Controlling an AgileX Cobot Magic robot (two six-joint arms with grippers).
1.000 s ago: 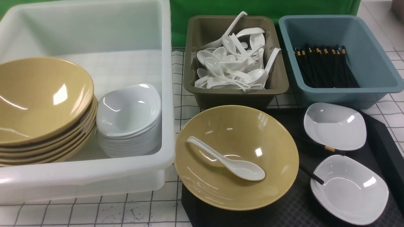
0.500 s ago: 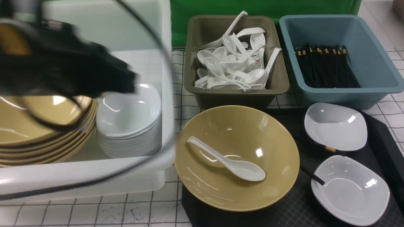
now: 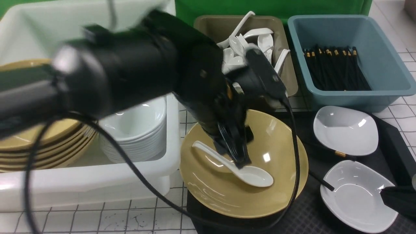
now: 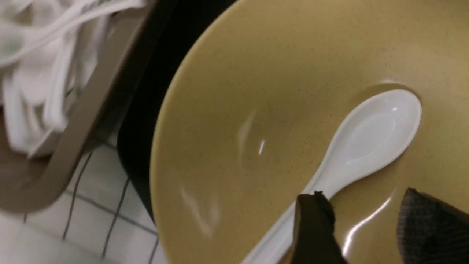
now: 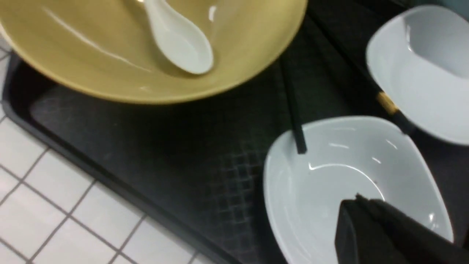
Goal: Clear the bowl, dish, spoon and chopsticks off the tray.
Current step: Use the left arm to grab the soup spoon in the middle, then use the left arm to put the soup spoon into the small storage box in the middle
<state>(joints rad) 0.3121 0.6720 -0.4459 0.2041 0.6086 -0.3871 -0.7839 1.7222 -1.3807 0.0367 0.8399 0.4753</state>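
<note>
The left arm reaches across the white gridded bench [image 3: 97,221]. Its end effector [image 4: 362,209] hangs low inside the wide, glossy mustard-yellow bowl [image 3: 276,198], which sits on the left part of the large black diamond-textured tray [image 3: 312,216]. The jaws stand apart and hold nothing.

The glossy white soup spoon [image 3: 256,176] lies in the bowl's hollow, scoop side up, right under that end effector. Its long axis slants, with the handle tip toward the left rim and the oval scoop to the right, nearer the robot. In the left wrist view one finger [image 4: 315,227] overlaps the neck between handle and scoop, while the other stands over bare bowl. The opening therefore looks offset from the spoon, not astride it, and probably needs a small sideways shift before closing.

Further right, the thin black chopsticks [image 3: 325,184] lie slantwise on the tray, one tip on the rim of the nearer small white rounded-square dish [image 3: 357,198]. The right end effector [image 3: 399,201] hovers at that dish; its jaws are shut. The left arm is the nearer to the spoon.
</note>
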